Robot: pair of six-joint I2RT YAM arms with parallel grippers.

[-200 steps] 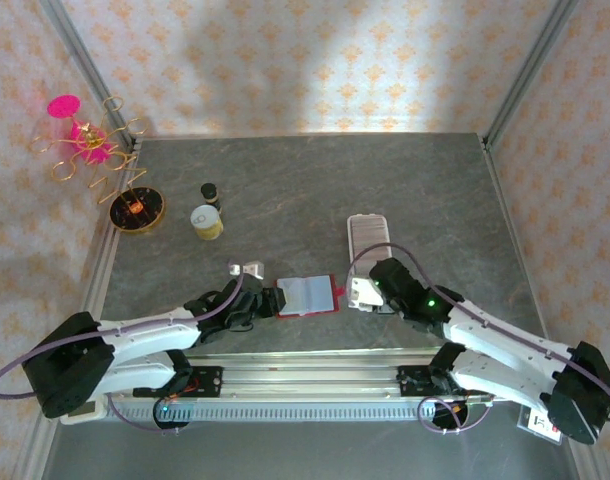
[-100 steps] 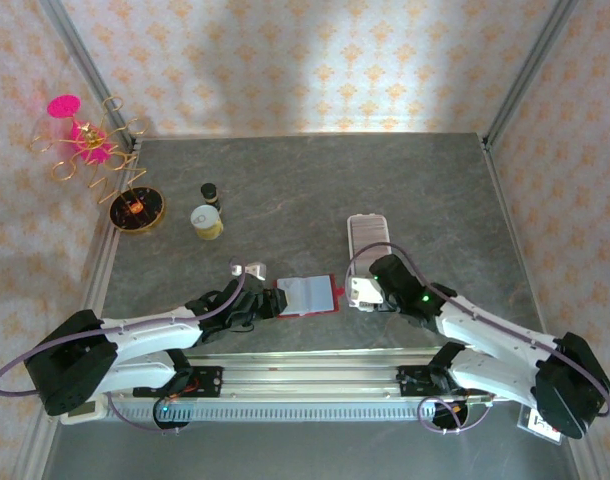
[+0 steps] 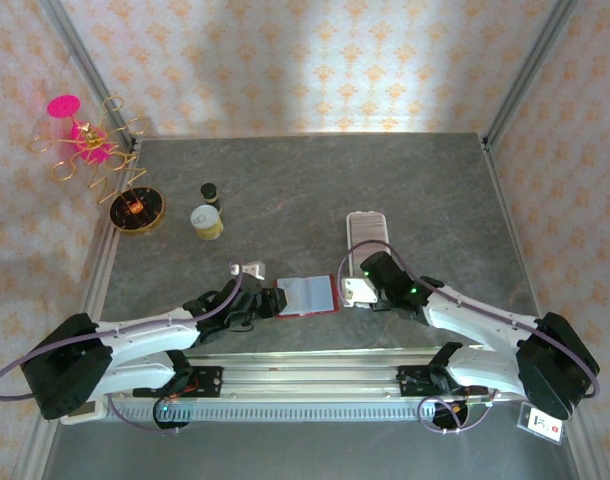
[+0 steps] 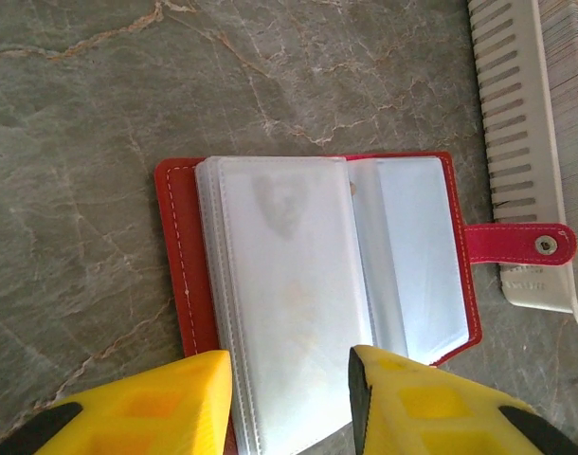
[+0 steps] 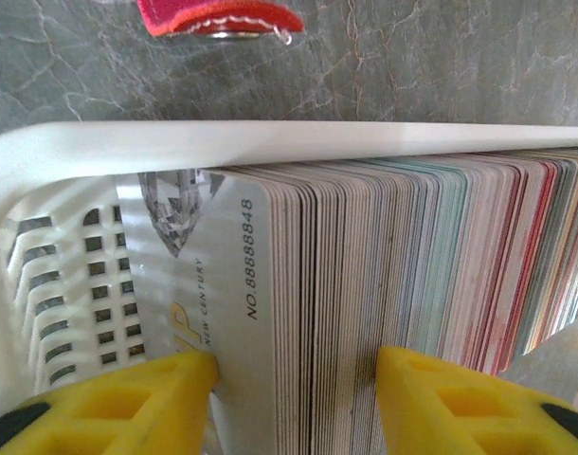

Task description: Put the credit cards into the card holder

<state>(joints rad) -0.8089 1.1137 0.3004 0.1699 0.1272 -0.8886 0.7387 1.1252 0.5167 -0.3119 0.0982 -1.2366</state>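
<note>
The step in hand looks like picking up a card. The right fingers [image 5: 441,398] are spread, straddling a thick bunch of the cards [image 5: 365,256], which stand on edge in a white slotted tray [image 5: 270,142]. The card holder [image 4: 308,284] lies open on the bench [image 4: 81,142]. Its near edge sits between the left fingers [image 4: 128,398], which are also spread. Next, the right fingers probably need to single out one card, as a whole bunch would hardly suit a sleeve.

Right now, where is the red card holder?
In the top view the open red card holder lies near the table front edge, between the left hand and the white card basket.
</note>
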